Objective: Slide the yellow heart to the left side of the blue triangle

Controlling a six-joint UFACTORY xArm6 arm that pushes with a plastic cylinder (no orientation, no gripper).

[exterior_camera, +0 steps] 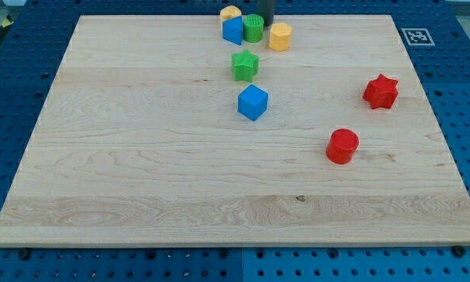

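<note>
Nearest the camera lies bare wooden desk point(141, 211). No fingers can be made out on this arm, so their state cannot be told; my tip point(265, 23) comes down at the view's top, touching the green cylinder's point(253, 28) right edge. Taking that cylinder as landmark: the blue triangle point(233, 30) touches its left side, the yellow heart point(230, 13) sits up-left of it behind the triangle, and the yellow hexagon point(280, 36) stands just right. Below it come the green star point(244, 65), then the blue cube point(252, 102). Well down-right sit the red star point(381, 92) and red cylinder point(342, 146).
</note>
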